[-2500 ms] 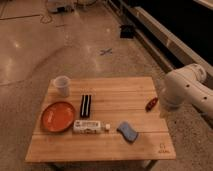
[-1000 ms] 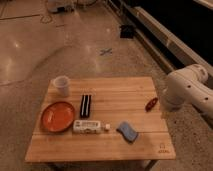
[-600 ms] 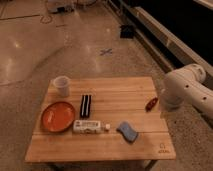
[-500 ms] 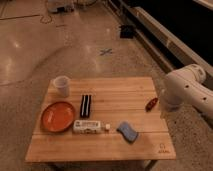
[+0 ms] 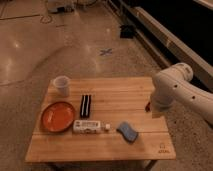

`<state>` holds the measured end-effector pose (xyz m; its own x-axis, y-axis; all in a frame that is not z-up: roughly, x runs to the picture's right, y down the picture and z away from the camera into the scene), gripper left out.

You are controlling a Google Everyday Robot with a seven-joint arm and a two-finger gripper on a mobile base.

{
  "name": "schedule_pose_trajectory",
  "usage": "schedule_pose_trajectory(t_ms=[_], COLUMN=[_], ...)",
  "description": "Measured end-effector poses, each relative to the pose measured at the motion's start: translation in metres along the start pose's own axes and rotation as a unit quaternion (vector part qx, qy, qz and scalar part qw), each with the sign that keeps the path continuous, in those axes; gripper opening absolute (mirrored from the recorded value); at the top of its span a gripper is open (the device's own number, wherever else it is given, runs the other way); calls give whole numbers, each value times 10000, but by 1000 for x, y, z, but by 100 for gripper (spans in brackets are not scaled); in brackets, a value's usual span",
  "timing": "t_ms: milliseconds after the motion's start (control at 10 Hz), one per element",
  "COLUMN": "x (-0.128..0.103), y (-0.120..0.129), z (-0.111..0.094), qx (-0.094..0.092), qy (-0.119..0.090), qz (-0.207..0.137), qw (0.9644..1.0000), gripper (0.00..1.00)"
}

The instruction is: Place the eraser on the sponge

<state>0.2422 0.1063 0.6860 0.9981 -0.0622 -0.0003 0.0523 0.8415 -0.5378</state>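
Observation:
The eraser (image 5: 85, 105), a black block with two pale stripes along it, lies on the wooden table (image 5: 120, 92) left of centre. Near the front edge, right of centre, rests the blue sponge (image 5: 127, 131), about a hand's length from the eraser. My white arm (image 5: 172, 87) hangs over the table's right edge. My gripper (image 5: 156, 111) is at the arm's lower end, far to the right of both the eraser and the sponge, touching neither.
An orange plate (image 5: 57, 116) sits at the left with a white cup (image 5: 61, 85) behind it. A white printed bottle (image 5: 89, 126) lies just in front of the eraser. A small red object (image 5: 148, 106) peeks out beside my arm.

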Motion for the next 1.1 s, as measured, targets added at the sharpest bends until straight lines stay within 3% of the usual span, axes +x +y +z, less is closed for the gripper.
schedule_pose_trajectory(t_ms=[200,400,600,800,900,1100], x=[17,3,-11,3,15,10], y=[1,2,0,0,2,2], z=[-1,-1,-1,-2,-1,-1], qx=[11,-14,2,22,14,-4], qy=[4,-14,-24,8,42,13], qz=[8,-156,-100,-123,-303,-235], qw=[10000,9999,9999,9999,9995,9997], gripper=[42,42,42,42,42,42])
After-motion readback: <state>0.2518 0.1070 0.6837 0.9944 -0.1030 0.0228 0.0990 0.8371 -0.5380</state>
